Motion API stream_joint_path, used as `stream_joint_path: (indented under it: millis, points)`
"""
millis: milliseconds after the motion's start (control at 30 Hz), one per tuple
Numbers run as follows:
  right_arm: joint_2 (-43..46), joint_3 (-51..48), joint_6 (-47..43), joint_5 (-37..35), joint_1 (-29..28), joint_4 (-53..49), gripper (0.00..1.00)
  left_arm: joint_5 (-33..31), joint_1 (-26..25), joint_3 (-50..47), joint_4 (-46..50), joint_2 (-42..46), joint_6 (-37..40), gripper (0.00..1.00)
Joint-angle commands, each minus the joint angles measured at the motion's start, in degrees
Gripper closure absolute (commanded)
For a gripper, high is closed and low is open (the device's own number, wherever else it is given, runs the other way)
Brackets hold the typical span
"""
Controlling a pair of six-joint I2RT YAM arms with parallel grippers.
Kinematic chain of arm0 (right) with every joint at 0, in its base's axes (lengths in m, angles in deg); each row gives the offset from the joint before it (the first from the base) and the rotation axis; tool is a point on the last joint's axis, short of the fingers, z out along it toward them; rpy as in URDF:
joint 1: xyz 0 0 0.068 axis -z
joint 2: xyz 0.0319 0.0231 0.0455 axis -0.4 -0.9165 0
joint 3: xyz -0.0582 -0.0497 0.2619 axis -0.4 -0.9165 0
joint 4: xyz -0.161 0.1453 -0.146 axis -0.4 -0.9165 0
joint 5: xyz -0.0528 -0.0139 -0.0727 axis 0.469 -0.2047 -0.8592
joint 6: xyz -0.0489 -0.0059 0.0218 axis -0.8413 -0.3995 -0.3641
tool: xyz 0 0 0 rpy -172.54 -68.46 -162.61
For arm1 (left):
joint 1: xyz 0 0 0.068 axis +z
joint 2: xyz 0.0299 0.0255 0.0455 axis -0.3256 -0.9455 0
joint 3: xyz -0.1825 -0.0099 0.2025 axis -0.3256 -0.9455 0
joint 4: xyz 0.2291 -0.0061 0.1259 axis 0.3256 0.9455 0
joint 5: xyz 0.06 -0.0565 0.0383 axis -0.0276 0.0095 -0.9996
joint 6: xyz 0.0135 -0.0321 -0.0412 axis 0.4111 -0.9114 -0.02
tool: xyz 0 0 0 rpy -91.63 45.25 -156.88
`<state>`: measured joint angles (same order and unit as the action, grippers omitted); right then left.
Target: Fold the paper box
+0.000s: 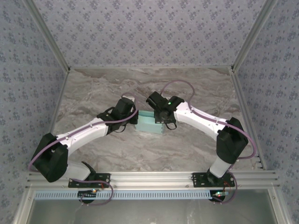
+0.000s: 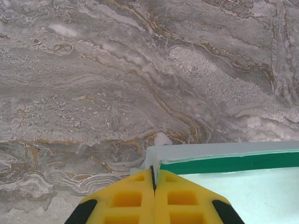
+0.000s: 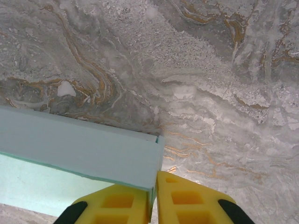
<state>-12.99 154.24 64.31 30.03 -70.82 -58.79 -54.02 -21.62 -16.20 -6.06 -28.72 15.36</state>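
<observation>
Currently, left claw [image 2: 153, 176] and right claw [image 3: 154, 181] are each closed thinly on opposite end walls of the box [image 1: 148, 124], held between them on the worktop [image 1: 187, 145].

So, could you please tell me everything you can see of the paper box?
The paper box is pale aqua thin card, shaped into what looks like a shallow open tray with upright walls and a darker green band along one inner edge. It sits on the marble-look table between the arms. The left end effector and right end effector each pinch an end wall.
</observation>
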Motion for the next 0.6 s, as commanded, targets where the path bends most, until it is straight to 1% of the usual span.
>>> stream_joint_path:
  millis: [0, 367, 567]
  points:
    - [-0.64, 1.67, -0.04, -0.21, -0.78, 0.54, 0.88, 1.11, -0.8, -0.35, -0.45, 1.22, -0.73, 1.0]
    - [-0.64, 2.1, 0.43, 1.03, -0.93, 2.08, 0.82, 0.69, -0.92, -0.25, -0.45, 1.21, -0.92, 1.0]
    - [0.21, 0.73, 0.73, 2.19, -0.81, 4.27, 0.88, 0.62, -0.98, -0.25, -0.6, 1.09, -1.06, 1.0]
